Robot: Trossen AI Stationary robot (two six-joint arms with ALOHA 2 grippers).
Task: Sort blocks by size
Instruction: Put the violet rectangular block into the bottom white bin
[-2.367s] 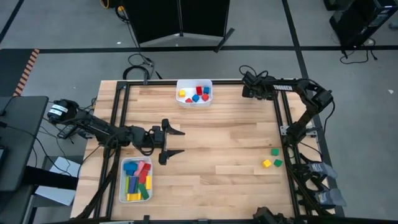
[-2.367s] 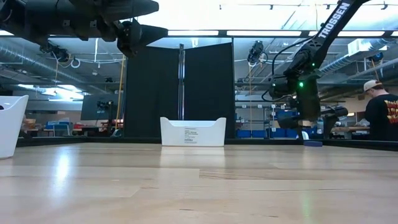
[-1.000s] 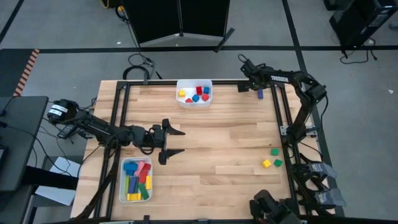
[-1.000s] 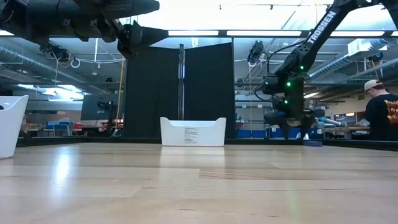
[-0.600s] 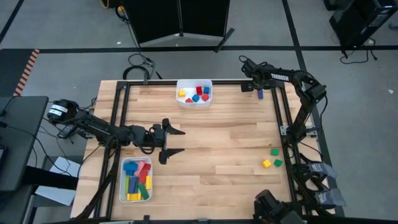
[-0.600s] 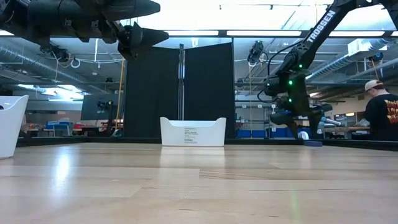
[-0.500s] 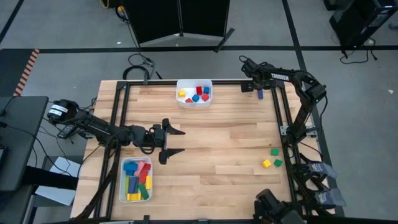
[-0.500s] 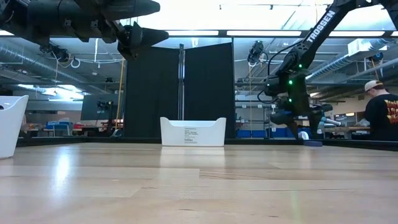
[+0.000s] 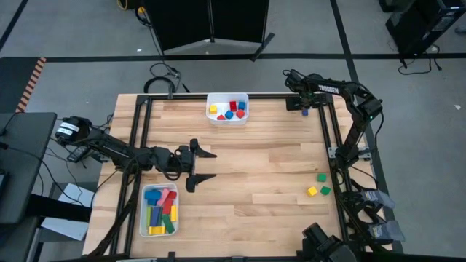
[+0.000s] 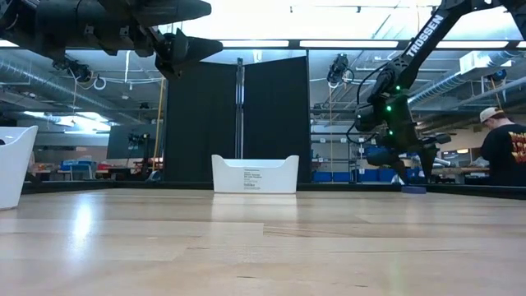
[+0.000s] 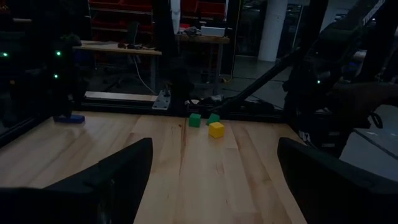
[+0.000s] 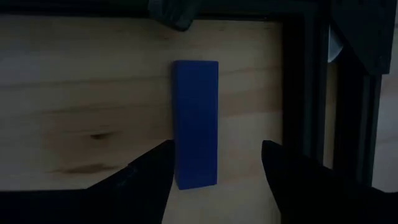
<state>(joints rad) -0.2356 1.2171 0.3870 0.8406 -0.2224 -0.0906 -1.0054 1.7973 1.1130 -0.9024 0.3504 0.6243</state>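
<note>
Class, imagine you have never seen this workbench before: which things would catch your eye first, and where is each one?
The right gripper hangs open straight above a long blue bar lying flat at the table's far right corner. Two white trays hold bright blocks: one at the far edge with small pieces, one at the near left with longer bars. Three loose cubes, two green and one yellow, sit near the right edge.

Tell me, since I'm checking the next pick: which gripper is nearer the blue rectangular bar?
Right. The right gripper hangs open directly over the blue rectangular bar at the table's far right corner; the left gripper sits mid-table, far off.
</note>
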